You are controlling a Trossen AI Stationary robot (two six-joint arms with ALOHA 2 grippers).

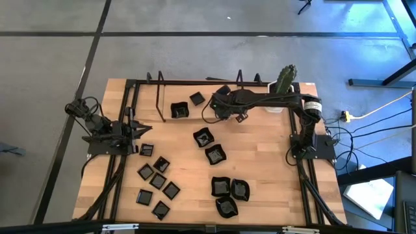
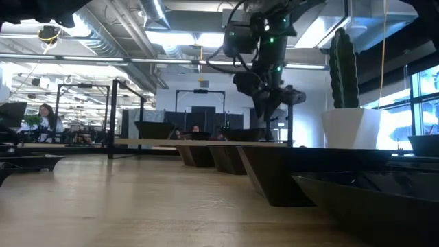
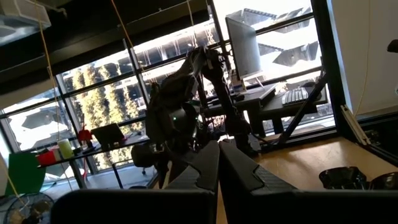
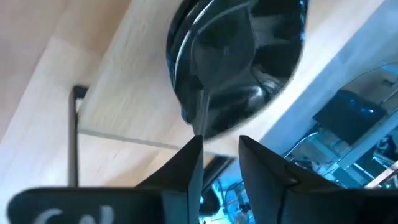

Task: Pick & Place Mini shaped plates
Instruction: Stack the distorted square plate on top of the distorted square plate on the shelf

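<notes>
Right tool out over the far side of the desk, fingers parted with a clear gap, clamped on nothing. Just past the tips: a rounded wavy-edged plate, glossy black, lying on the wood close to the desk's edge; touching the tips or just clear of them, cannot tell. From above, the same tool near a raised-rim square plate and a small flat square, with the white cactus pot off toward the far right corner.

Probably a release or a first approach on that wavy plate. For a clean job: keep the fingers wide and level, move straight up or down rather than sideways, so as not to drag the rim or tip the plate over the edge. Glossy glaze likely slippery, so grip by the rim wall, squarely.

Left tool parked at the left side, fingers pressed together, empty. More plates grouped near the front and middle.
</notes>
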